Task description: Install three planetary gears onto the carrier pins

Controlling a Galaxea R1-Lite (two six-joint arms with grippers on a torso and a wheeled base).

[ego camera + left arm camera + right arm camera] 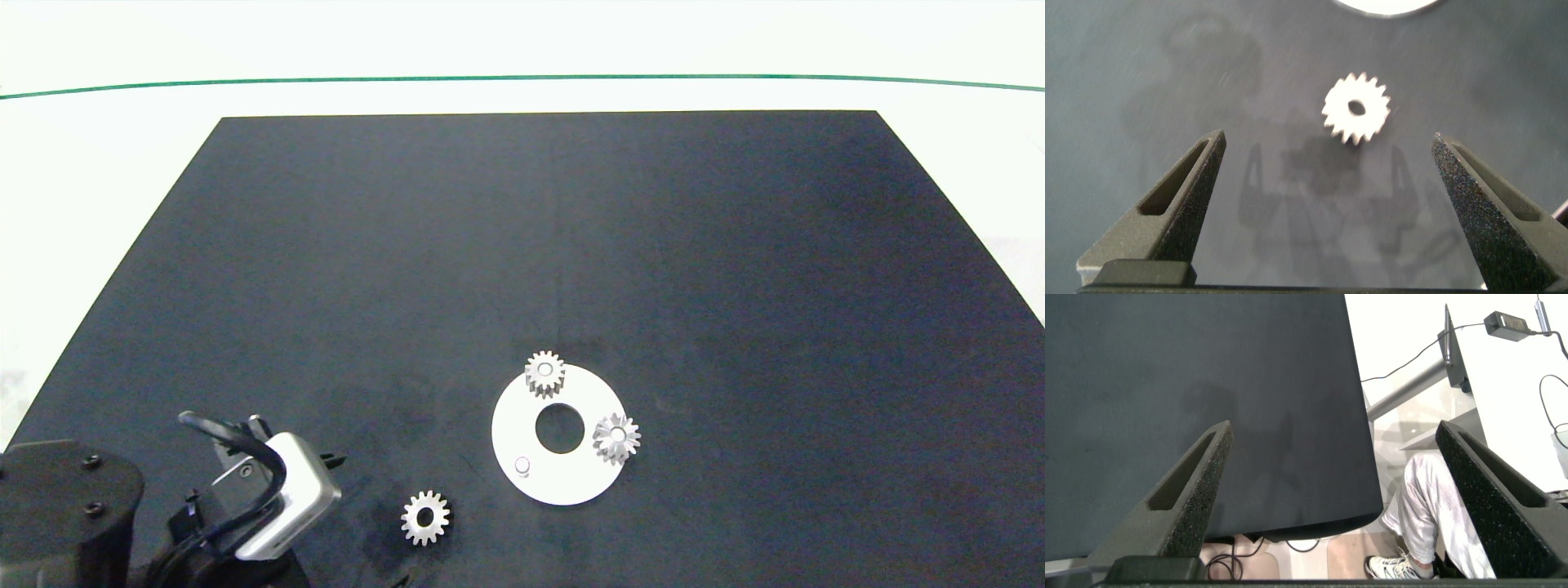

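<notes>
Three planetary gears (425,517), three carrier pins (522,465), one white disc (510,425)

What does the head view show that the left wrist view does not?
Only the head view shows the whole white disc, two gears seated on its pins and one bare pin. Only the left wrist view shows the left tool open, empty, short of the loose gear. Both show that loose gear flat on the black table top.

Black table top, pale floor around; person's leg (1429,506), cables (1404,363) beyond
</notes>
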